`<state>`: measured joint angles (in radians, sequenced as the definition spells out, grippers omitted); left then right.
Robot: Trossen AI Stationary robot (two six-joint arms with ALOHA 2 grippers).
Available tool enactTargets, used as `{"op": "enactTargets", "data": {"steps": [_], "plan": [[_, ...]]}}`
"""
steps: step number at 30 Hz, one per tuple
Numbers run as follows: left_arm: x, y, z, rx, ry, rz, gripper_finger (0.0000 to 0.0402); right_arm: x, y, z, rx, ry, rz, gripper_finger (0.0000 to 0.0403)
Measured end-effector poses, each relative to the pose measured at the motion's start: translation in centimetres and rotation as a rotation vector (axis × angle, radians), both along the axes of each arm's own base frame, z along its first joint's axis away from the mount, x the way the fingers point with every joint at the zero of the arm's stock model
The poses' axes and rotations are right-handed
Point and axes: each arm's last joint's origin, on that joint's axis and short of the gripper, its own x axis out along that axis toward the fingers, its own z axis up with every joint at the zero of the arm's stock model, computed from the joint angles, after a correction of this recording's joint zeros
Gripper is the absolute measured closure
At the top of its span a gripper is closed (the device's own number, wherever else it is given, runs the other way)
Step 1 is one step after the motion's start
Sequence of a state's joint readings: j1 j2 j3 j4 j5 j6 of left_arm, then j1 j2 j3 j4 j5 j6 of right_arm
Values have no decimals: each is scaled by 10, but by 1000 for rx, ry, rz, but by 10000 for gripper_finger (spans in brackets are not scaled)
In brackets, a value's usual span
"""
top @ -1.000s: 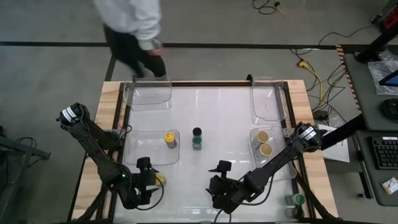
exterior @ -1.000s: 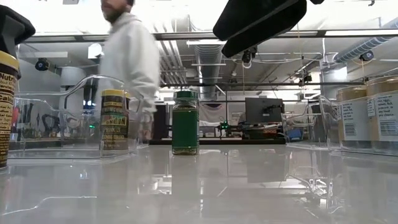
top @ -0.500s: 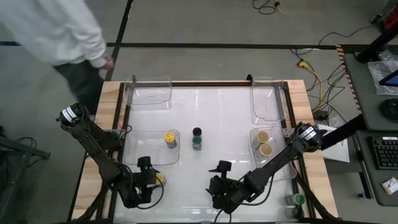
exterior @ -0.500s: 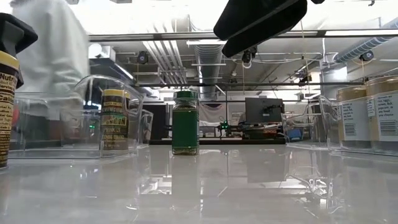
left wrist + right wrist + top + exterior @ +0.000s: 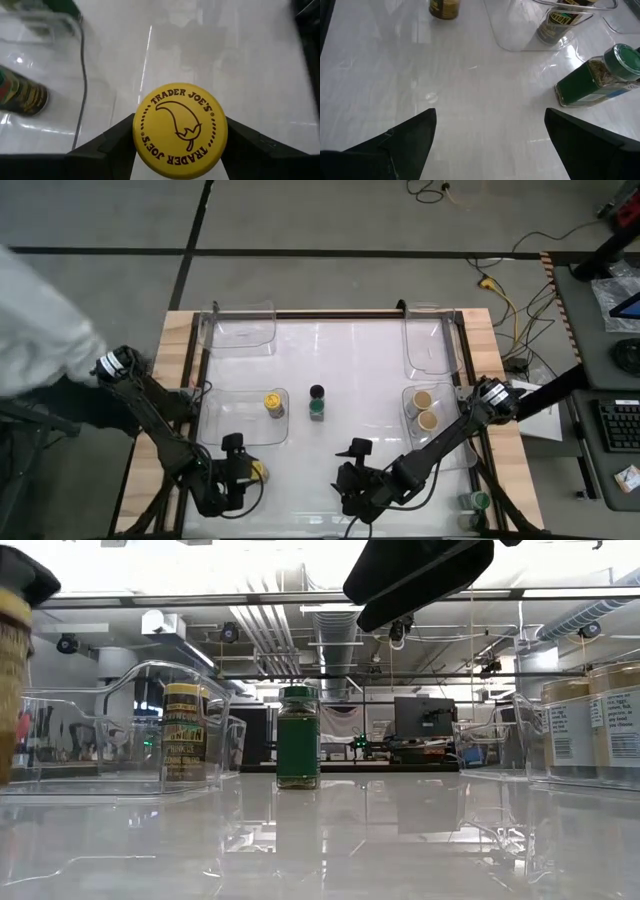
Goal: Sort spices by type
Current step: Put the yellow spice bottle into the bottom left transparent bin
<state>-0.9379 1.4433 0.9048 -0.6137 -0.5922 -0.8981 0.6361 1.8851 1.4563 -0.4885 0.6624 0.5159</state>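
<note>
Yellow-lidded jar [image 5: 180, 130] sits clamped, seemingly, in the left tool [image 5: 243, 470]; right tool [image 5: 352, 477] hangs spread above the desk [image 5: 340, 360].

— How many jars can you see from there?
— I count seven: one yellow-lidded jar [image 5: 272, 401] and a second [image 5: 257, 470], two tan-lidded jars [image 5: 423, 399] [image 5: 428, 420], two green-lidded jars [image 5: 317, 412] [image 5: 478, 501], one black-lidded jar [image 5: 317, 392]
— Trays?
— Four clear trays [image 5: 240, 330] [image 5: 428, 345] [image 5: 225, 415] [image 5: 410, 435], plus my two arms [image 5: 150, 405] [image 5: 450, 440]

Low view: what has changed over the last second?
The yellow-lidded jar at the left edge has lifted and blurred, the left gripper closed around its lid. The person walked out of frame. The green jar, trayed jars and right gripper stayed put.
</note>
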Motion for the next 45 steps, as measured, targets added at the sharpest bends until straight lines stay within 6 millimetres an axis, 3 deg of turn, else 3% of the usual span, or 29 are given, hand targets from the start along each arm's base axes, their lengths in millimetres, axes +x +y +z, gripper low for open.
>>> {"op": "enactTargets", "data": {"steps": [7, 12, 19, 24, 32, 38, 45], "plan": [[5, -3, 42, 58, -14, 32, 180, 0, 0, 0, -1, 0, 1, 39], [5, 11, 69, 123, 26, 121, 180, 0, 0, 0, -1, 0, 1, 39], [0, 38, 90, 168, 6, 176, 180, 0, 0, 0, -2, 0, 1, 39], [-16, 68, 82, 148, -9, 233, 180, 0, 0, 0, -2, 0, 2, 39], [-33, 108, 52, 171, -1, 316, 180, 0, -1, 0, -2, 0, -1, 39], [-37, 121, 30, 163, -24, 260, 180, 2, -3, 0, -1, 0, -7, 39], [-37, 141, 18, 142, 8, 270, 180, 4, -5, 0, 3, -6, -16, 39]]}}
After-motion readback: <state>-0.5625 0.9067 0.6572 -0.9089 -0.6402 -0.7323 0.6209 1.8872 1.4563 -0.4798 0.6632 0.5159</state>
